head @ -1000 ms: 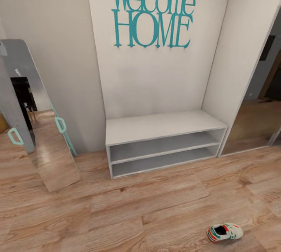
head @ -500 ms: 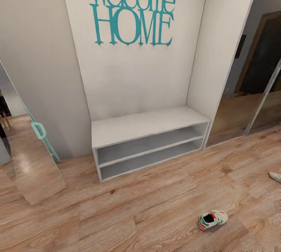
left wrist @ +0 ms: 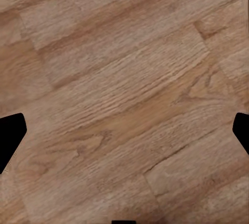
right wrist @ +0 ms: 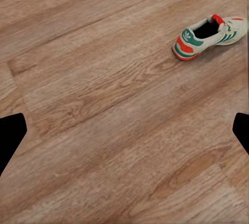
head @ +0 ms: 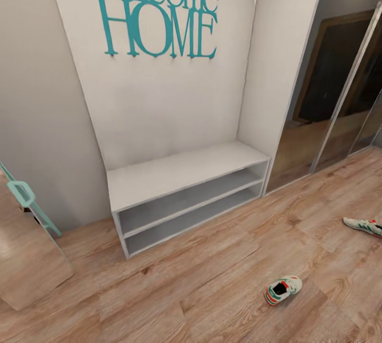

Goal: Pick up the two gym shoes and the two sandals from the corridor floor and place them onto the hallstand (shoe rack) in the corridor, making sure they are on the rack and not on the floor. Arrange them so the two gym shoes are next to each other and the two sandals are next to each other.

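Note:
One gym shoe (head: 283, 289), white with green stripes and a red-orange heel, lies on the corridor floor (head: 201, 290) at the lower right of the head view. It appears again in the right wrist view (right wrist: 210, 37), well off from my right gripper (right wrist: 124, 133), which hangs open over bare planks. The other gym shoe (head: 364, 225) lies at the right edge, partly cut off. My left gripper (left wrist: 124, 133) is open above the floor (left wrist: 124, 78) with nothing between its fingers. The sandals are out of view, but the hallstand is in view.
The plain low white hallstand (head: 175, 171) with two open shelves stands against the wall under teal "Welcome HOME" letters (head: 157, 11). A mirror (head: 24, 258) leans at the left. Glass sliding doors (head: 334, 99) line the right side.
The camera has turned right, so the hallstand, letters and mirror have slid left in the picture. The second gym shoe has come further into view at the right edge.

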Robot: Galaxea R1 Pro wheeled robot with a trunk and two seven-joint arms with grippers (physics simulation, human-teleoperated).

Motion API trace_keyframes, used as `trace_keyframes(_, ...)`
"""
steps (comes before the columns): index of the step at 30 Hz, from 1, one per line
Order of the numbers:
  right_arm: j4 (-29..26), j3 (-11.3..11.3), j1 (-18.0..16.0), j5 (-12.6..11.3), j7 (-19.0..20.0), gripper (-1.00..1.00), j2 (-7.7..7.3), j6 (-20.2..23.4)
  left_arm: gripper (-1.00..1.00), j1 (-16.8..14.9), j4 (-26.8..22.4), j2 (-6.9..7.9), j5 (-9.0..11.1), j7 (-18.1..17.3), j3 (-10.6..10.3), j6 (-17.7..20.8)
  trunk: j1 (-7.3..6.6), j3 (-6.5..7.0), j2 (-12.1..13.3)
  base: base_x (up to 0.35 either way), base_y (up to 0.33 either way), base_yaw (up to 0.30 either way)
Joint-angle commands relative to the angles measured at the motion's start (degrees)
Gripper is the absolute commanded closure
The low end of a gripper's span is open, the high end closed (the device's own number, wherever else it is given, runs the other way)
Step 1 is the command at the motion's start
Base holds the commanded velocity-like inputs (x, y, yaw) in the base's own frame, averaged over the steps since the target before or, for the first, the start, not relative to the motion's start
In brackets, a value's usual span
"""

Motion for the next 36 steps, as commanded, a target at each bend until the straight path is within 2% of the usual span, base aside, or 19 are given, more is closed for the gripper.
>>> trace_keyframes(1, 0.04, -0.05, -0.04, -0.02, -0.02, -1.00, 0.01, -0.18, -1.00, -0.02, 0.03, 0.02, 0.01, -0.02, 0.06, -0.18, 0.01, -0.11, -0.02, 0.087, 0.131, -0.261)
trace_keyframes(30, -0.03, -0.05, -0.04, -0.02, -0.02, -1.00, 0.01, -0.18, -1.00, -0.02, 0.03, 0.06, -0.67, -0.11, -0.10, -0.18, 0.01, -1.70, -0.02, 0.008, 0.012, -0.261)
trace_keyframes(36, -0.10, 0.01, -0.04, -0.09, 0.05, -1.00, 0.01, -0.18, -1.00, -0.02, 0.03, 0.06, -0.69, -0.11, -0.16, -0.18, 0.01, -2.02, -0.02, 0.110, 0.009, -0.261)
